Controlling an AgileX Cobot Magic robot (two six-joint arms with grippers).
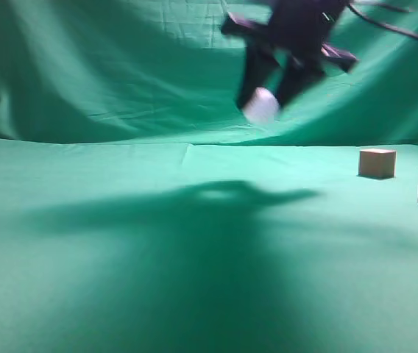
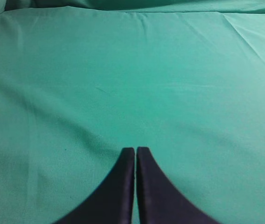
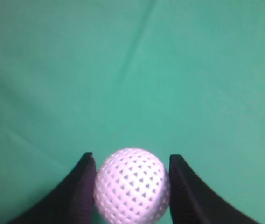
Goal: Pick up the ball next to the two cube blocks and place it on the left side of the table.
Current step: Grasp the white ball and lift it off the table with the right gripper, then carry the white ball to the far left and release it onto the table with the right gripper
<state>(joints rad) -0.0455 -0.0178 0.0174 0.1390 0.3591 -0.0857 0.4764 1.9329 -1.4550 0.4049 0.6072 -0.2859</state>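
White and dimpled, the ball (image 3: 131, 185) sits squeezed between your right claw (image 3: 131, 189) fingers, touching both. That claw is clamped on it and carried high above the desk (image 1: 121, 279), its shadow lying on the green cloth below. Your left claw (image 2: 135, 156) is pressed closed on nothing, with bare cloth ahead of it.

Watch the grip: only the sides of a round, hard ball are pinched, so I'd judge a quick swing or jolt could squirt it out, and from that height it would bounce and roll away. Let go too high on the left and it may roll too, since the cloth is nearly flat.

Farther off, to the right of the claw and well apart from it, the two cube blocks (image 1: 377, 162) rest on the cloth.

Your right wrist view gives the contact crisply but no cubes or height. Your exterior view gives both, though the claw is smeared with motion blur.
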